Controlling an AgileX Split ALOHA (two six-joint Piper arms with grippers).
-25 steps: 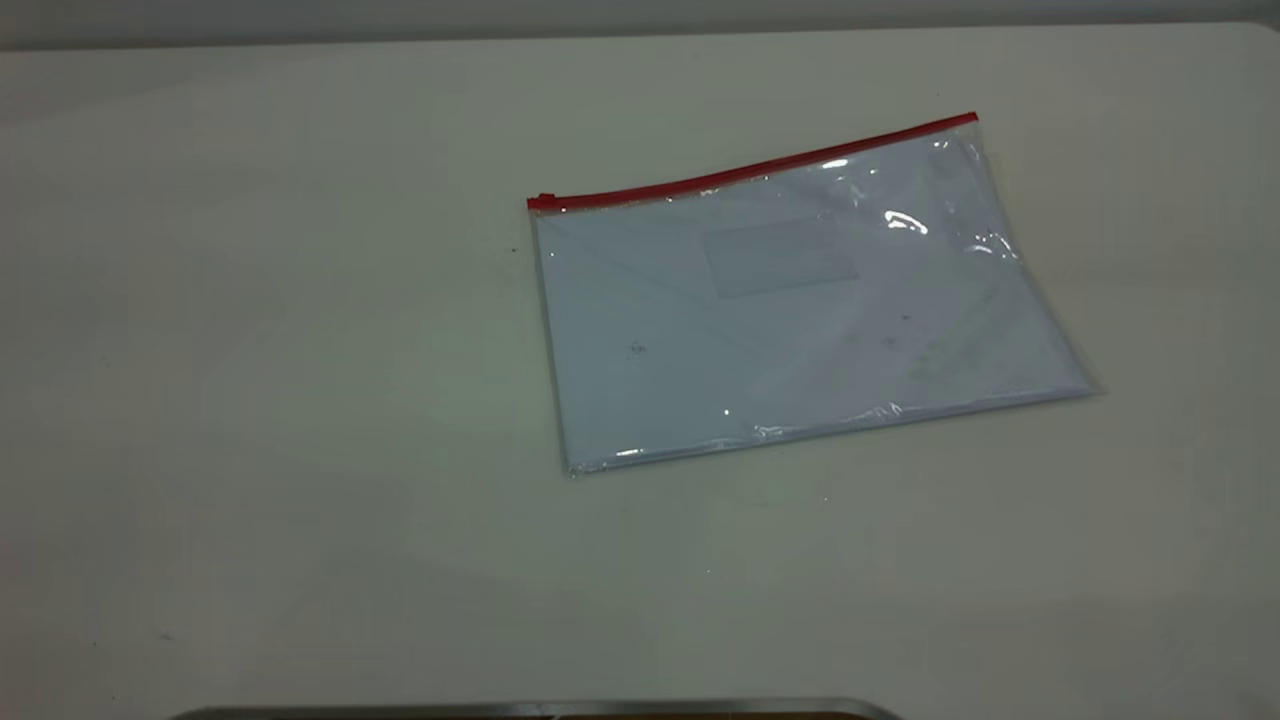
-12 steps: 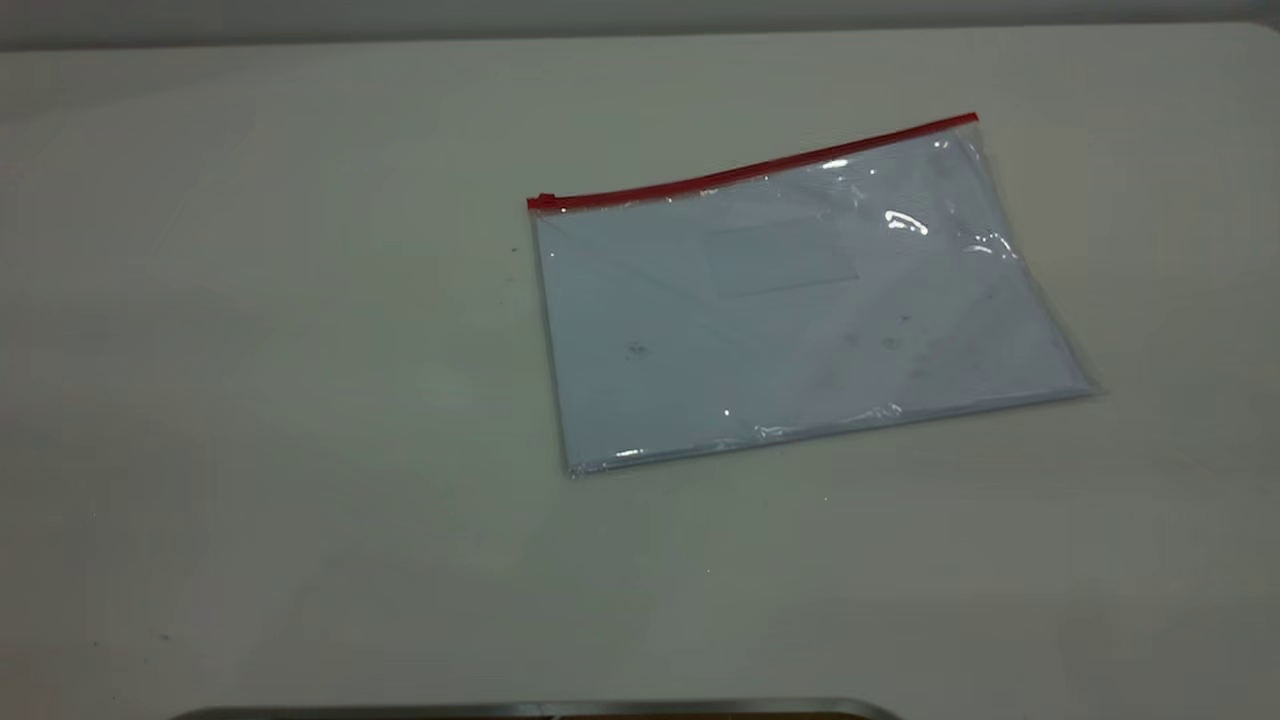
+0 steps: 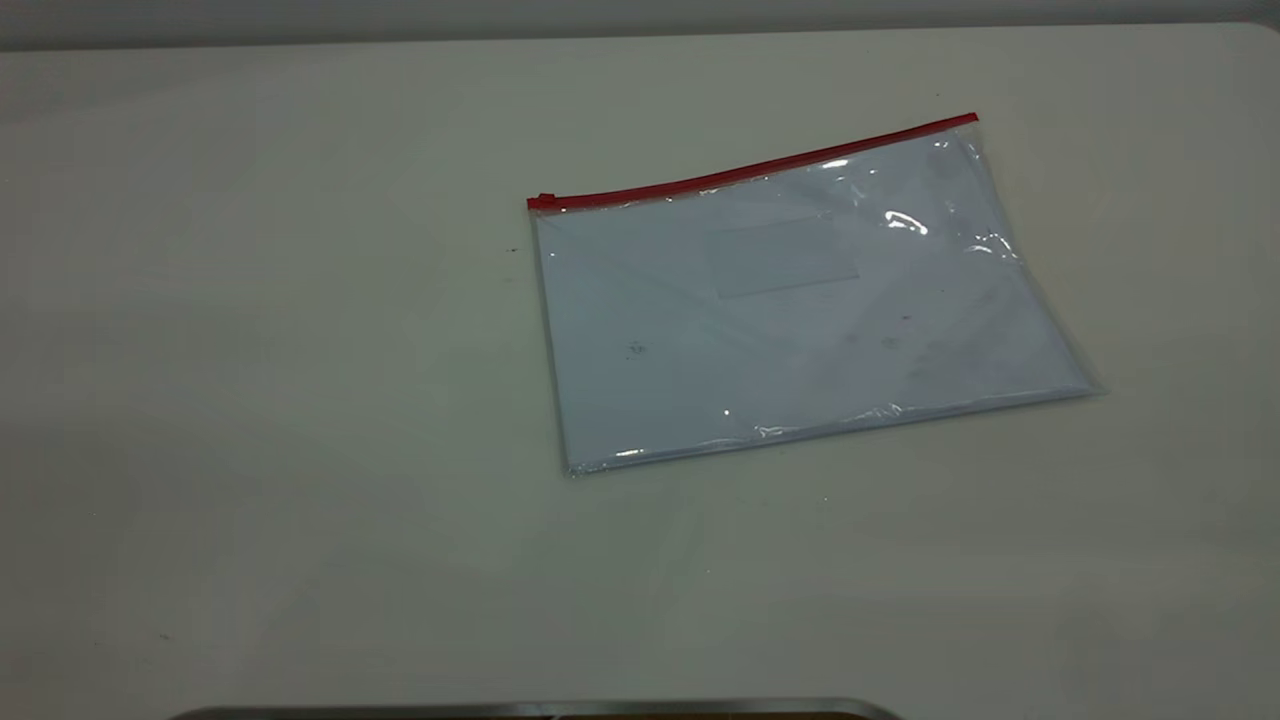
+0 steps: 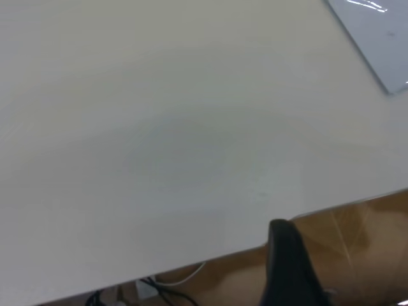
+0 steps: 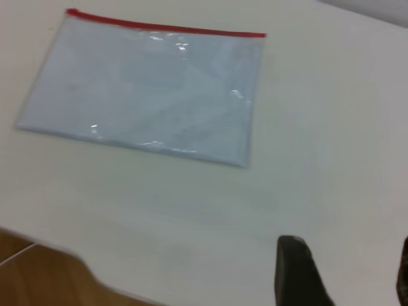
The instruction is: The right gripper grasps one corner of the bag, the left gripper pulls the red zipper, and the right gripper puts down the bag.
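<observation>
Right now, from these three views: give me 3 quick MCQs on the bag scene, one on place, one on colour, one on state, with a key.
1. Where is the slider tab on the bag's zipper, seen from the exterior view?
A. At the strip's left end
B. At the strip's right end
C. Midway along the strip

2. What colour is the zipper strip?
A. Blue
B. Red
C. Black

3. What state is the bag in?
A. Lifted by one corner
B. Lying flat on the table, untouched
C. Folded in half

Key: 1 A, the small tab sits at the left end of the strip. 2 B, the strip along the far long edge is bright red. 3 B, in the exterior view no tool is near the bag, and it lies flat; the right tool is apart from it over bare table.
</observation>
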